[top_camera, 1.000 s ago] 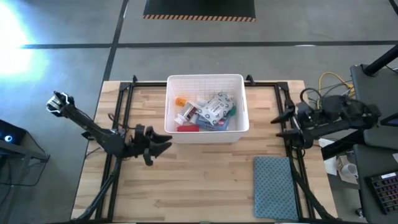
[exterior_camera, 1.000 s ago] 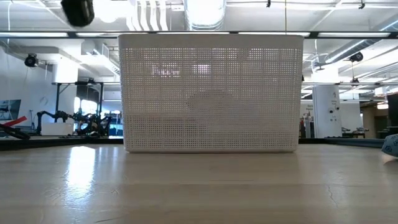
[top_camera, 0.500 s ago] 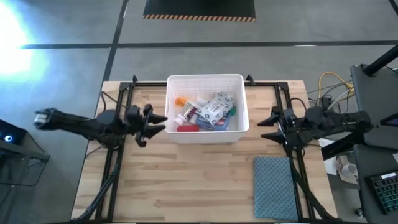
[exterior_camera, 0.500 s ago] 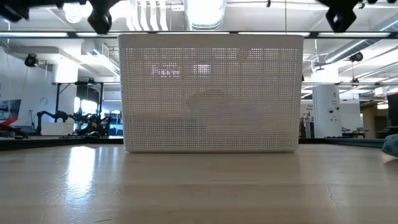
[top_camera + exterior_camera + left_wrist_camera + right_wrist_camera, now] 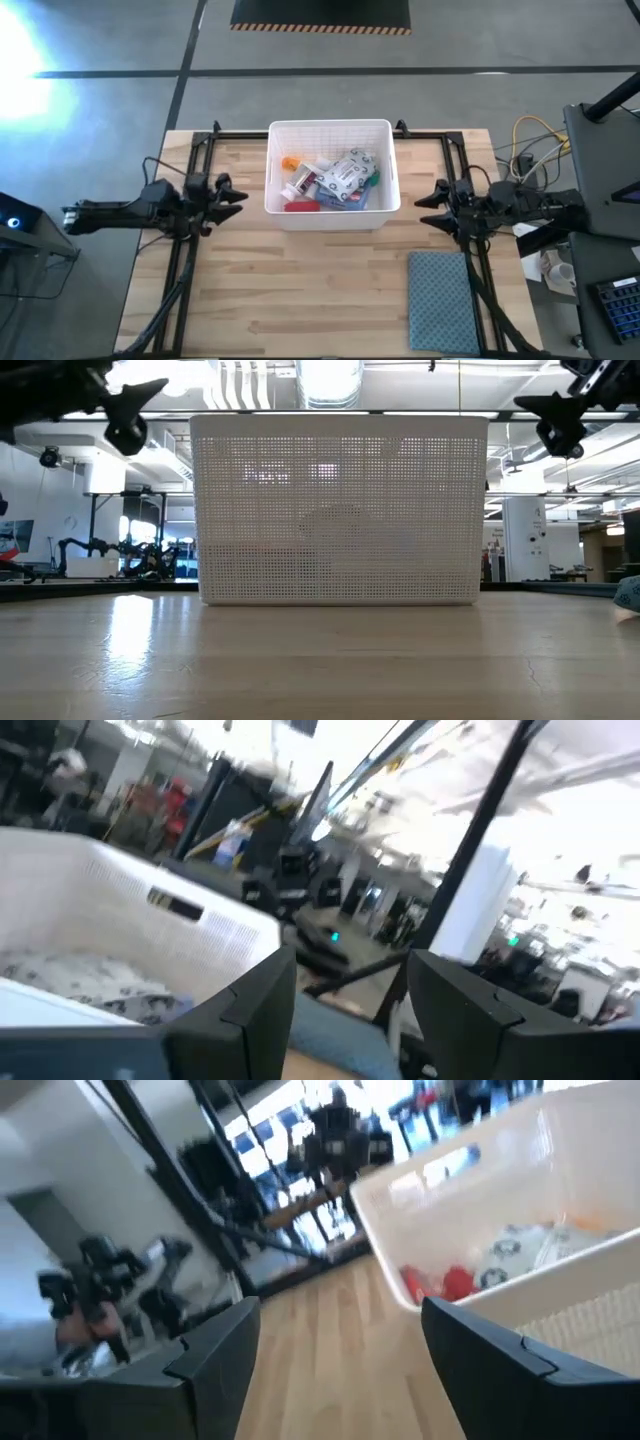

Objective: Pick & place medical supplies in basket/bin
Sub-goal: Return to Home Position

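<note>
The white perforated bin [image 5: 384,200] stands at the table's far middle. The medical supplies lie inside it: an orange vial [image 5: 289,162], a white bottle [image 5: 300,181], a grey patterned pack [image 5: 346,172], a red item [image 5: 300,206] and a green piece [image 5: 373,182]. My left gripper [image 5: 232,192] hovers open just left of the bin and points at it. In the left wrist view [image 5: 350,995] nothing lies between its fingers. My right gripper [image 5: 430,205] hovers open just right of the bin and faces it. The right wrist view [image 5: 340,1345] shows its fingers empty as well.
A teal-grey cloth mat [image 5: 443,300] lies flat at the table's near right. Black frame rails [image 5: 190,160] run along both sides of the table. Bare wooden tabletop [image 5: 320,280] stretches in front of the bin. In the low view the bin wall [image 5: 338,510] fills the middle.
My left gripper has swung from in front of the bin's near left corner toward the far edge, then drawn back toward the left edge, sinking. My right gripper has come down beside the bin's right wall. The bin and the supplies have kept still.
</note>
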